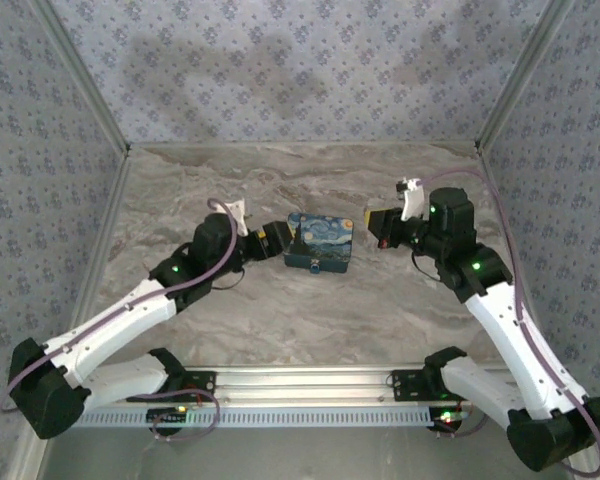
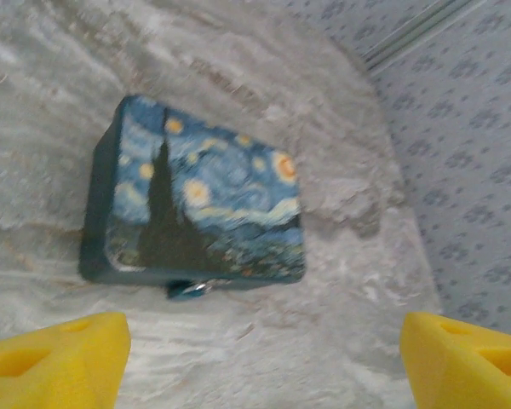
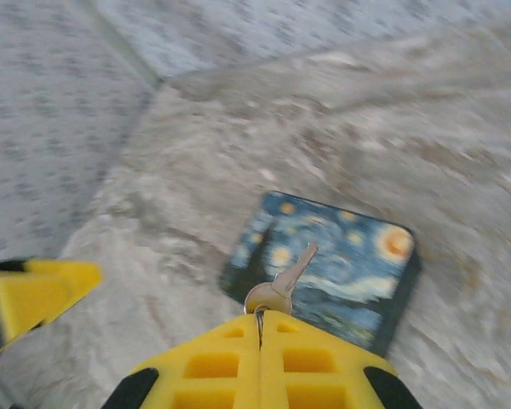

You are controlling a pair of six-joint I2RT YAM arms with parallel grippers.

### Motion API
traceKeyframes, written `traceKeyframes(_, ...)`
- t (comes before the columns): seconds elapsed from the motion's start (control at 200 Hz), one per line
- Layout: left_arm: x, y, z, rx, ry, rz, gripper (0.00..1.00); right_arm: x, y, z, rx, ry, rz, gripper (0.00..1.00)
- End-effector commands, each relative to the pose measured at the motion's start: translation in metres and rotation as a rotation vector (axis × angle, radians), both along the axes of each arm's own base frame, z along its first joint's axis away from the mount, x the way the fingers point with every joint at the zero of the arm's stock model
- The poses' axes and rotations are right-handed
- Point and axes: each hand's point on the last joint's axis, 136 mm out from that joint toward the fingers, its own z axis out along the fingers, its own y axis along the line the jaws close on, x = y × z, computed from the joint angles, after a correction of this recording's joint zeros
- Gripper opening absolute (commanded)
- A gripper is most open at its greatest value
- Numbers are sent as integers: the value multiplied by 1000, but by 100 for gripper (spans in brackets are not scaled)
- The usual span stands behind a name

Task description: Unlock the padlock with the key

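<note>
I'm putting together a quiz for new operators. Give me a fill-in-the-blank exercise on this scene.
1. The right gripper is shut on a metal ____.
2. The left gripper stands ____, holding nothing.
3. The tiny blue padlock sits against an edge of the starry-night ____.
Missing words: key; open; box.

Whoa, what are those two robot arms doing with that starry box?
They are trying to open a tiny lock. The right gripper is pinched shut on a small silver key, pointing it toward the starry painted box. The left gripper is wide open just beside the box, holding nothing. The little dark blue padlock sits at the box's edge. The key is not in it yet.
</note>
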Motion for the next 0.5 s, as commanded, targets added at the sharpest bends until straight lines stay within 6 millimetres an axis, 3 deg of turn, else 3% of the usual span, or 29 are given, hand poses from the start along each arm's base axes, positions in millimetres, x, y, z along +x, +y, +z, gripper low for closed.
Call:
traceKeyframes(0.0, -7, -10, 40, -84, -40, -98, 83, -23, 22, 37, 14, -143, 173, 0)
traceKeyframes(0.245, -14, -33, 102, -225, -112, -232, 73, -49, 45, 57, 45, -209, 324, 0)
traceKeyframes(0.495, -27, -59, 128, -327, -112, -362, 67, -70, 58, 59, -2, -255, 420, 0)
